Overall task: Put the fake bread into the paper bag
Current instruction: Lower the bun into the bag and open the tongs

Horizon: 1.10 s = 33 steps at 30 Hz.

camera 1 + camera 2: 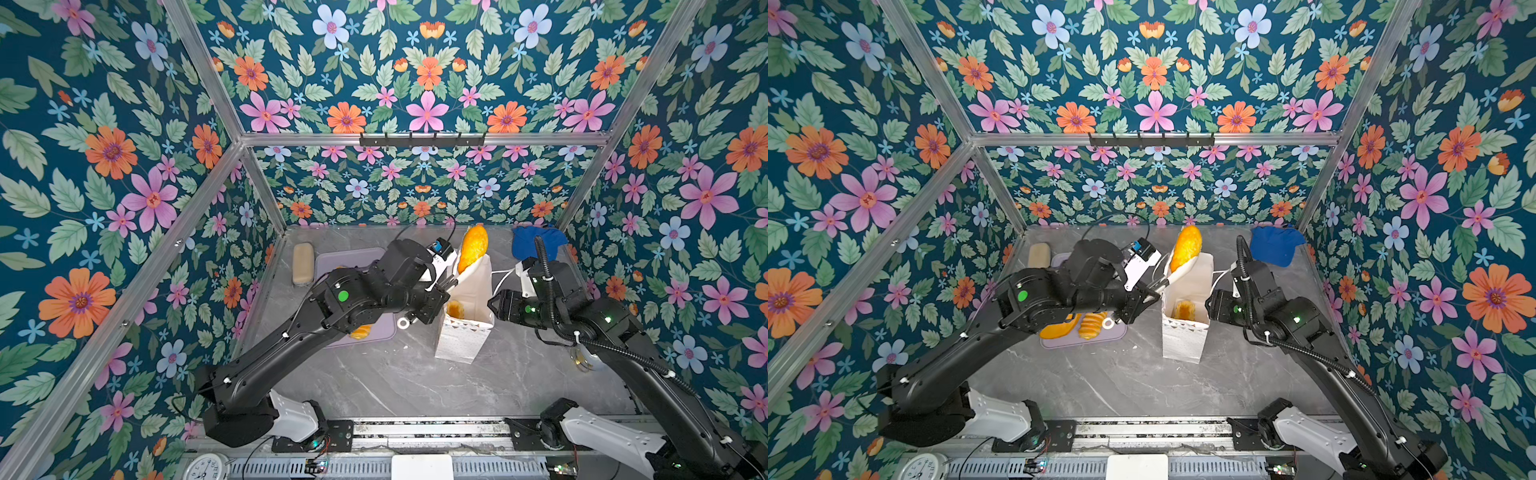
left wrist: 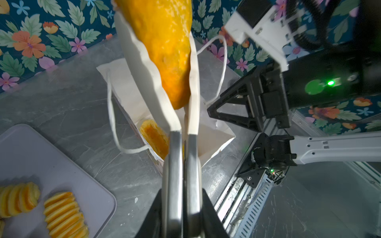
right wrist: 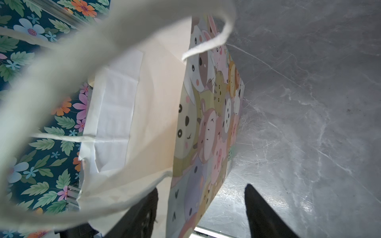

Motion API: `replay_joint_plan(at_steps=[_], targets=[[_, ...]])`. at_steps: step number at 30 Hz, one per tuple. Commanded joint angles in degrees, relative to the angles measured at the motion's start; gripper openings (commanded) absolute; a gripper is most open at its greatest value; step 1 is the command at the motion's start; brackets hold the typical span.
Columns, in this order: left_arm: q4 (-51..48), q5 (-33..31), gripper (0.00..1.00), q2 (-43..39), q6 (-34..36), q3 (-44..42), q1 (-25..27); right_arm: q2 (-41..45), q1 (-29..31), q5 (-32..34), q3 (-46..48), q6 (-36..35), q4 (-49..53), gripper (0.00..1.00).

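Currently at the left gripper (image 2: 156, 41): clamped with both white-padded jaws on the long golden-orange loaf (image 1: 473, 248), gripped along its two sides. Held tilted above the open mouth of the paper bag (image 1: 457, 345), lower end pointing into the mouth, not yet down inside.

At the paper bag: standing upright near the middle of the grey marbled worktop (image 1: 395, 382), mouth open, white cord handles looping outward. Already holding one piece of bread (image 1: 1184, 309), visible low inside in both top views.

At the right gripper (image 3: 202, 187): jaws apart, set astride one printed side wall of the bag, with one black finger inside and one outside. Contact with the paper not discernible.

Left of the bag and close beside it: lilac tray (image 2: 51, 156), lying flat on the worktop and carrying ridged loaves (image 2: 64, 214) side by side. Partly hidden under the left arm in both top views.

Near the back wall: pale beige bar (image 1: 303, 262) just beyond the tray, and blue cap (image 1: 536, 245) in the far right corner, apart from the bag.
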<state>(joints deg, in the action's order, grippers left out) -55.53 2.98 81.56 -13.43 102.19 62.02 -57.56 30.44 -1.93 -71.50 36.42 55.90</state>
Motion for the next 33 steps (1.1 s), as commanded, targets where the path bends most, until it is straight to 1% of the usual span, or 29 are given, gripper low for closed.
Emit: replay_joint_plan(at_steps=[1,7,13,16,21,26,30,33], targets=[[-0.9,-2.7,0.16,0.7,-0.9,-0.9,0.5,1.0,0.1,1.2,-0.1,0.5,1.4,0.67],[-0.7,-1.5,0.17,1.5,-1.6,-3.6,0.6,2.5,0.0,1.1,0.9,0.8,1.8,0.67],[-1.2,-0.4,0.23,3.1,-1.9,-4.9,0.9,2.5,0.1,0.6,1.2,0.8,1.4,0.67],[-1.1,-0.5,0.28,3.3,-1.9,-5.0,0.9,2.5,0.0,0.5,1.3,0.8,1.3,0.67],[-1.1,-0.7,0.43,3.6,-1.9,-4.7,0.9,2.6,0.0,0.3,1.2,0.9,1.2,0.67],[-1.5,-0.9,0.50,3.6,-1.7,-4.3,0.9,2.6,0.1,0.3,1.0,0.7,1.4,0.67],[-2.2,-1.3,0.51,3.6,-1.4,-3.2,0.9,2.6,0.0,0.2,0.8,0.7,1.3,0.67],[-2.7,-1.3,0.48,3.3,-1.2,-2.2,0.9,2.6,0.0,0.0,0.7,0.7,1.4,0.67]])
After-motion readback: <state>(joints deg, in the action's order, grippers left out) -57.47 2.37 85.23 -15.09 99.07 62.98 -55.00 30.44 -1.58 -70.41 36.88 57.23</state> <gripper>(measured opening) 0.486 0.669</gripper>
